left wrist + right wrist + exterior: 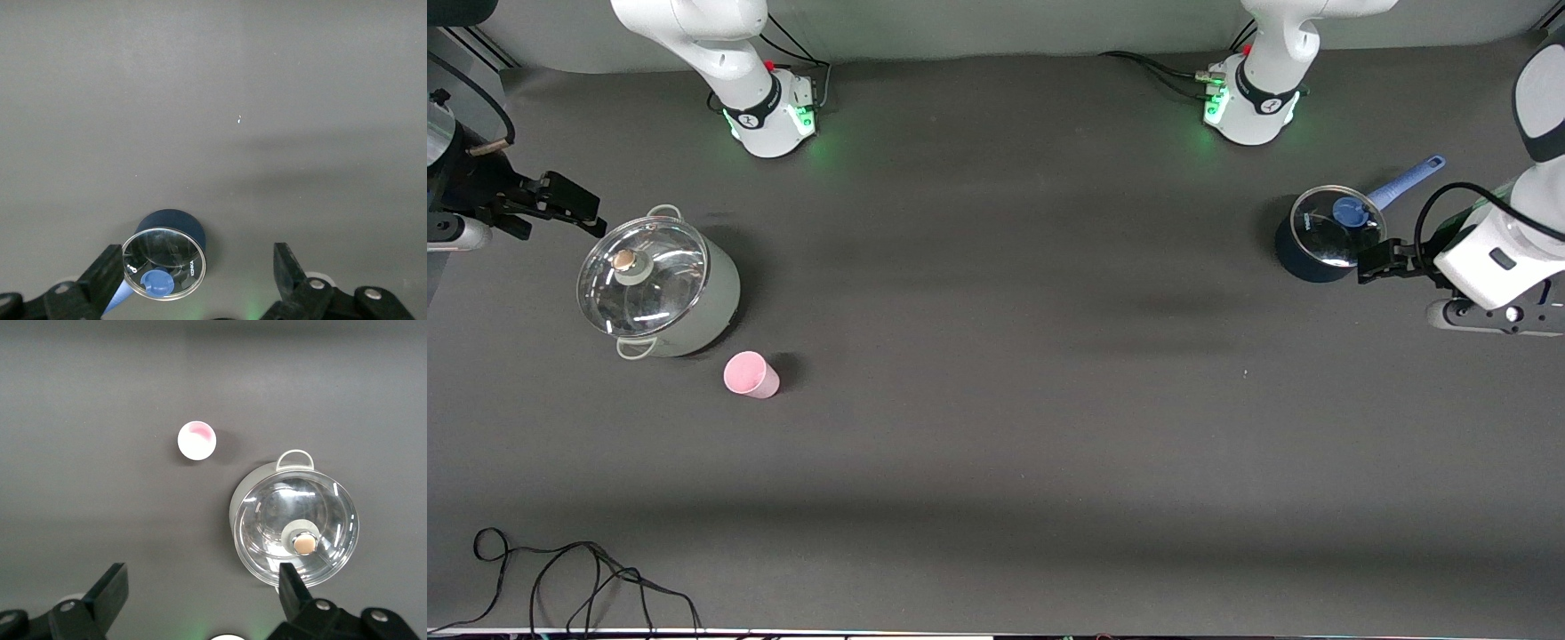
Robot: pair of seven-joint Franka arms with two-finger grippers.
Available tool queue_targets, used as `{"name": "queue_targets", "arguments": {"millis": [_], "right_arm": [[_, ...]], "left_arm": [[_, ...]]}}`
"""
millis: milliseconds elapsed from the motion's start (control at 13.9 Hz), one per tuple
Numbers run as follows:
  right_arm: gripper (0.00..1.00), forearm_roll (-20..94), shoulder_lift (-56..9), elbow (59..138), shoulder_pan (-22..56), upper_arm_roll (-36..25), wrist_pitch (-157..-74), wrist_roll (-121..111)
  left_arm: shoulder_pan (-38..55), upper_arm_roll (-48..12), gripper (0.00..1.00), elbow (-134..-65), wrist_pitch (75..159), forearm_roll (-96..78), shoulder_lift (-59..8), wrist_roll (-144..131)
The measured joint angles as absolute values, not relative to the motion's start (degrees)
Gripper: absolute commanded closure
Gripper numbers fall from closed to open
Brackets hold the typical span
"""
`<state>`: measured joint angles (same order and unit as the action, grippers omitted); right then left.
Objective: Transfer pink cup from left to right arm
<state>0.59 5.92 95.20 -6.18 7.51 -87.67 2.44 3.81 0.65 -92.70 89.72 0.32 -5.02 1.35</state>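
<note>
Your pink cup [751, 374] stands upright on the bench [996, 444], mouth up, long axis vertical, at the right arm's end, just beside the big lidded pot [658, 289] and a bit nearer the front camera than it. No hand touches it. The right hand [560, 206] hangs in the air by the pot at that end of the bench, fingers [110, 590] apart, nothing between them; its wrist view looks straight down on cup [196, 441] and pot [293, 527]. The left hand [1378, 264] sits over the small dark-blue lidded saucepan [1325, 236] at the left arm's end, fingers [107, 270] apart too, holding nothing, well apart from the cup. Step in hand: can't pin it. The cup on the bench at the right arm's end with both hands free fits either a handover already finished and set down, or a cup waiting to be fetched. So no move to call from this. If a grasp comes, expect a light, tippable cup; a side pinch across the wall suits the upright pose.
</note>
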Motion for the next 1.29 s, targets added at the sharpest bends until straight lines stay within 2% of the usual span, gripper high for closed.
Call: {"name": "queue_targets", "arguments": {"millis": [645, 1075, 1291], "right_arm": [[0.00, 0.6, 5.9, 95.2, -5.9, 8.4, -87.7, 2.5], [0.00, 0.6, 5.3, 95.1, 0.4, 2.2, -87.8, 2.5], [0.00, 0.6, 5.1, 94.9, 1.4, 1.1, -87.8, 2.5]], "left_arm": [[3.9, 0.6, 0.00, -92.5, 89.6, 0.3, -4.3, 1.3], [4.1, 0.7, 0.00, -92.5, 89.6, 0.4, -4.4, 1.3], [4.1, 0.7, 0.00, -92.5, 89.7, 0.4, -4.4, 1.3]]}}
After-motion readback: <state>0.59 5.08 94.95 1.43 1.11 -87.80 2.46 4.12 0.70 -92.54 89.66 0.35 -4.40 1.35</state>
